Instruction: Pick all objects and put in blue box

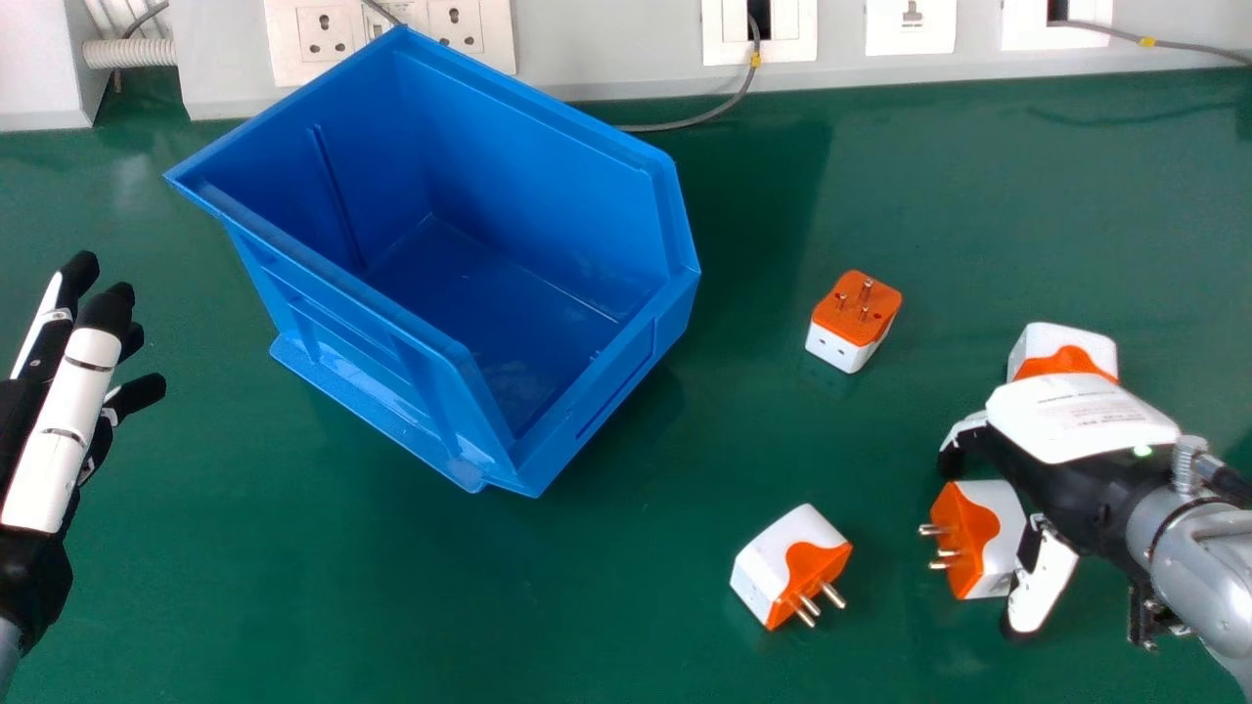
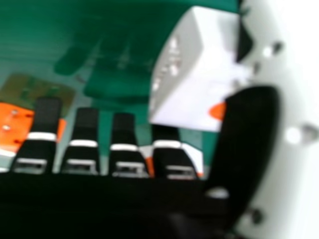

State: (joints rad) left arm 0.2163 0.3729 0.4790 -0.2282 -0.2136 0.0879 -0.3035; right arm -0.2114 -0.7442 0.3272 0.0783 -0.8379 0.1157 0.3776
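Note:
In the head view my right hand (image 1: pixel 1066 420) is over the table at the right, open, palm down. An orange-and-white plug adapter (image 1: pixel 998 538) lies beside its thumb, prongs facing left; another adapter (image 1: pixel 1061 342) is partly hidden behind the hand. A third adapter (image 1: pixel 790 567) rests lower centre-right, and an orange-topped one (image 1: pixel 851 323) lies right of the blue box (image 1: pixel 606 391), whose visible floor is bare. My left hand (image 1: pixel 68 420) stays at the left edge with straight fingers. In the right hand view, a white adapter (image 2: pixel 192 74) is near the thumb of my right hand (image 2: pixel 87 144).
The green table (image 1: pixel 391 587) carries everything. Behind the box runs a grey panel (image 1: pixel 606 49) with sockets (image 1: pixel 328 34) and a grey cable (image 1: pixel 685 122). The box's high walls stand between the left hand and the adapters.

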